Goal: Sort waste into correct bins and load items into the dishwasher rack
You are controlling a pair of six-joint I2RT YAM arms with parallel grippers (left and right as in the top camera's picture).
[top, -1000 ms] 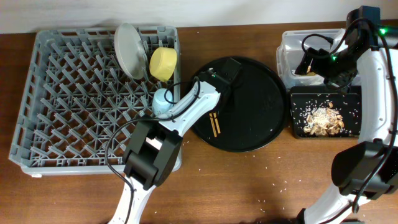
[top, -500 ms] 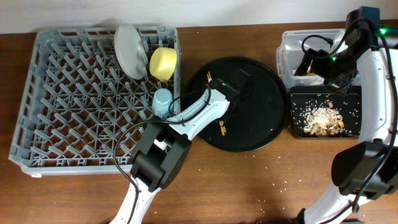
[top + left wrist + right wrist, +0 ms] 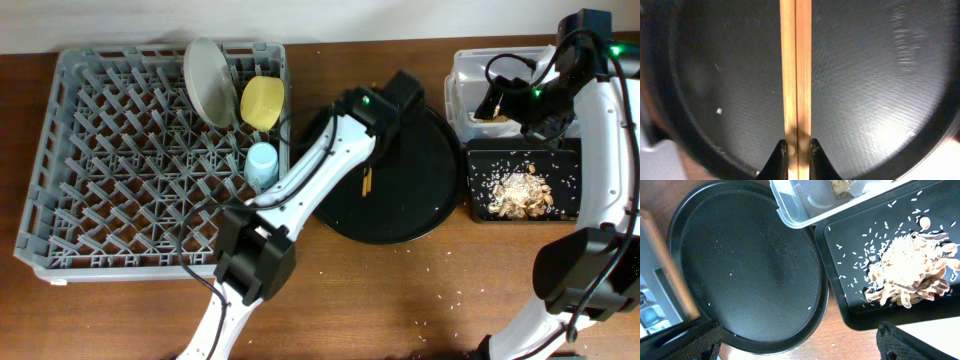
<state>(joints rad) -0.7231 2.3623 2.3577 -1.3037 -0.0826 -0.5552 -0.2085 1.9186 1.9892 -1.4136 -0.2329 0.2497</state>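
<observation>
- Left end effector [image 3: 796,150] is clamped on the chopsticks [image 3: 795,65] partway along; right end effector [image 3: 797,336] gapes, empty.
- With both ends sticking out, the sticks may pivot and snag on the pegs of the dishwasher rack [image 3: 100,150] at 9 o'clock.

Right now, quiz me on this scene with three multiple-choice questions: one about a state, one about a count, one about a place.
1. The left claw is: A) open; B) shut on the pair of thin wooden chopsticks; C) shut on nothing.
2. How many dishes stand in the large grey plastic pegged rack? A) one; B) three; C) five.
3. The heap of tan crumbly food scraps lies: A) in the rack; B) in the claw; C) on the shallow black rectangular tray.

Answers:
1 B, the left wrist view shows both fingers closed against the chopsticks.
2 B, a white round plate, a yellow bowl and a small light-blue cup are in it.
3 C, the heap sits in the middle of that tray.
</observation>
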